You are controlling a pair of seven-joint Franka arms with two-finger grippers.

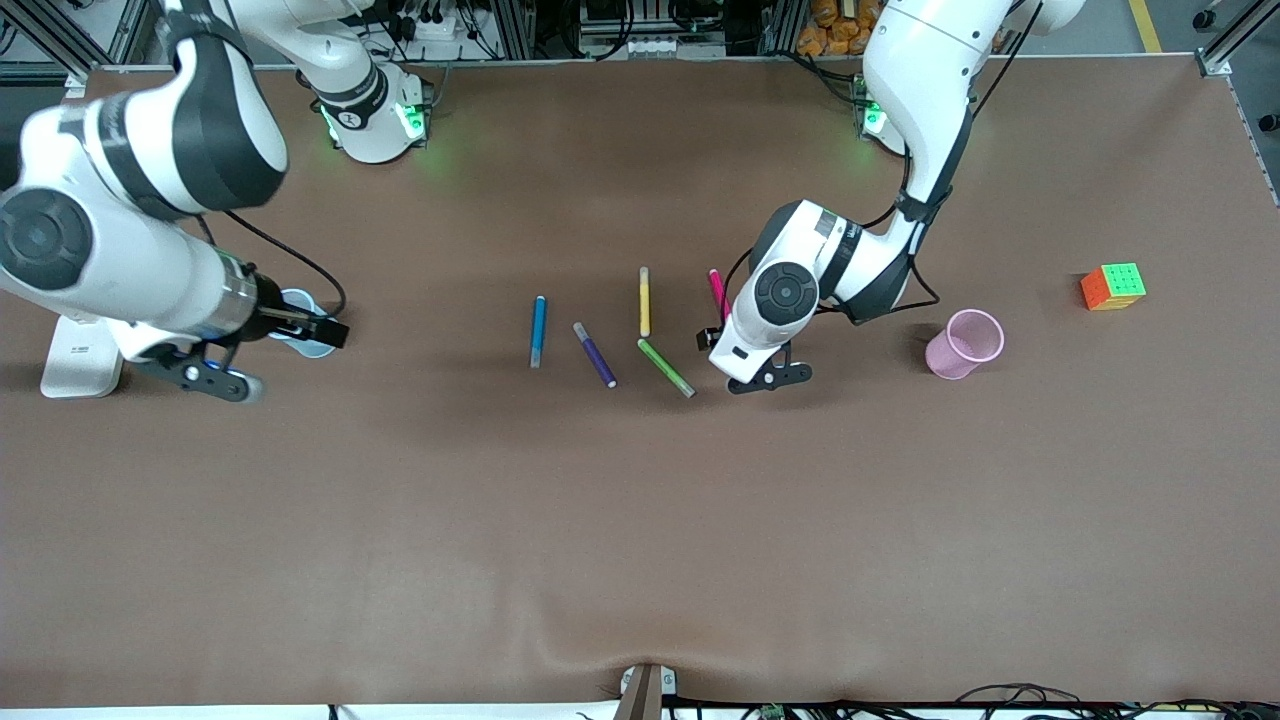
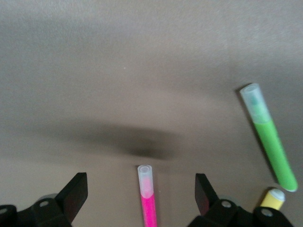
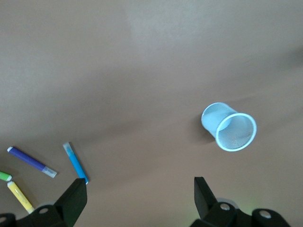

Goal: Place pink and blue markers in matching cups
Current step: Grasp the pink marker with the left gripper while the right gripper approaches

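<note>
No readable text, label, brand or number on markers, cups, arms or table.

Left gripper [image 2: 137, 198] over pink marker [image 2: 147, 198], fingers spread wide, bare table on both sides of the marker. Green marker [image 2: 270, 142] and yellow marker [image 2: 273, 198] lie just beside one finger, crowding that side. Right gripper [image 3: 137, 198] open over bare table near blue cup [image 3: 229, 126]. Blue marker [image 1: 538, 331] apart from purple marker [image 1: 594, 354], room around it. Pink cup [image 1: 964, 343] stands clear.
</note>
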